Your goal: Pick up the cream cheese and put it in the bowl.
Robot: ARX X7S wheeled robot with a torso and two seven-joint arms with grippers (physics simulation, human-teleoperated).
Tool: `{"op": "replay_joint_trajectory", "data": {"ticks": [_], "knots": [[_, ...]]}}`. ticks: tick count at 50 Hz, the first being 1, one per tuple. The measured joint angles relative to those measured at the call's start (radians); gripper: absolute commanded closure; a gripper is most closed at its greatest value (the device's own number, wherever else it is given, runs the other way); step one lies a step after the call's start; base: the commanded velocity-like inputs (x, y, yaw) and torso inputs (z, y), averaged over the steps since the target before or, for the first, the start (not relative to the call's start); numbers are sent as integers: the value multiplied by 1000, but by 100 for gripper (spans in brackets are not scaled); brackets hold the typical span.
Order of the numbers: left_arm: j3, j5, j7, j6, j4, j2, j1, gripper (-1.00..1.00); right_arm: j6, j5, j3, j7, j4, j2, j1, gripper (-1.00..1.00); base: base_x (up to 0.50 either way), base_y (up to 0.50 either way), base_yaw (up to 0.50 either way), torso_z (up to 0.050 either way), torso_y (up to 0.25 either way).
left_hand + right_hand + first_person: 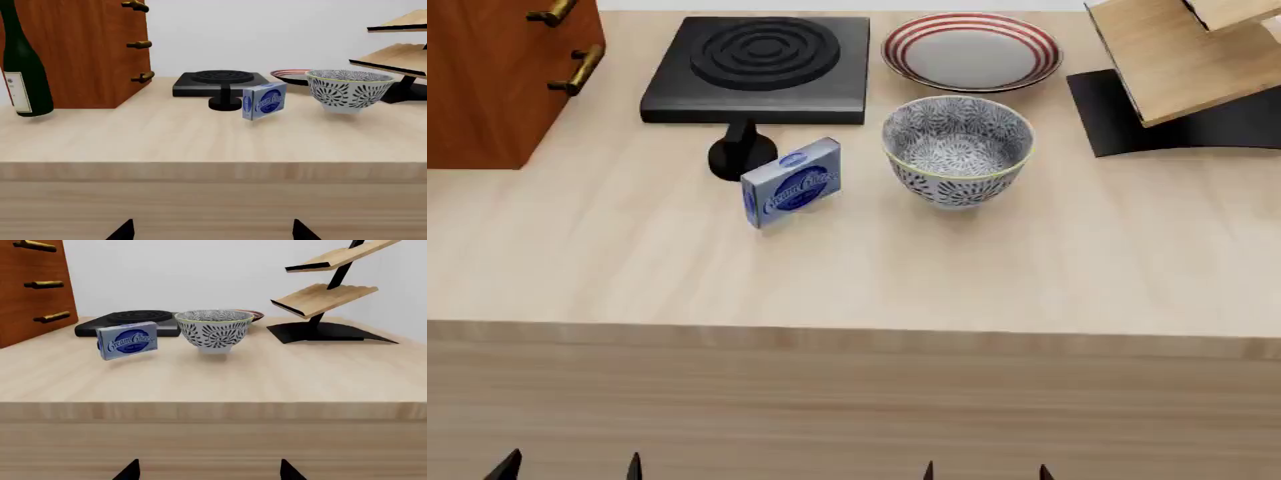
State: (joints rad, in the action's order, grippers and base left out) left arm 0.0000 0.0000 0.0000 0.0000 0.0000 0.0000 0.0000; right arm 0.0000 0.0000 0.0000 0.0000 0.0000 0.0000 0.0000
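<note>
Two grippers wait low in front of the counter, well short of everything on it. Only their dark fingertips show at the bottom of each view: the left gripper (567, 466) and the right gripper (985, 470) both have their tips spread apart, with nothing between them.

The cream cheese (791, 184) stands on edge on the wooden counter (868, 280), its logo face turned toward the robot and slightly aslant. It sits just in front of the black burner plate (761, 66), with that plate's round black knob (742, 153) close behind it, and the patterned bowl (957, 148) is near on its right, apart from it. A red-striped plate (970, 50) lies behind the bowl.

The main risk, as I judge it, is the box's stance. A thin box on its narrow edge tips easily, so a fingertip that meets the broad face first would likely knock it flat or push it back against the knob. Closing across the thin sides at an angle could make it twist out. Reaching from the right, an arm could clip the bowl and shove it, and the wooden rack (1174, 55) crowds that side. A release too high over the bowl might let the box catch on the rim and fall outside.
</note>
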Motion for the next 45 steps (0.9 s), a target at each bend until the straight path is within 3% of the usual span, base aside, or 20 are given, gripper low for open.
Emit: {"op": "replay_joint_trajectory", "data": {"ticks": [17,45], "knots": [[33,-24,-44,-21,15,-32,3,-100,6,27,-39,40,-13,30,-1,-100,0,0,0,0,0],[88,-71,-83,-29,49,-83,11,-100,14,75,-87,97,-32,76,0,-100,0,0,0,49,0]]}}
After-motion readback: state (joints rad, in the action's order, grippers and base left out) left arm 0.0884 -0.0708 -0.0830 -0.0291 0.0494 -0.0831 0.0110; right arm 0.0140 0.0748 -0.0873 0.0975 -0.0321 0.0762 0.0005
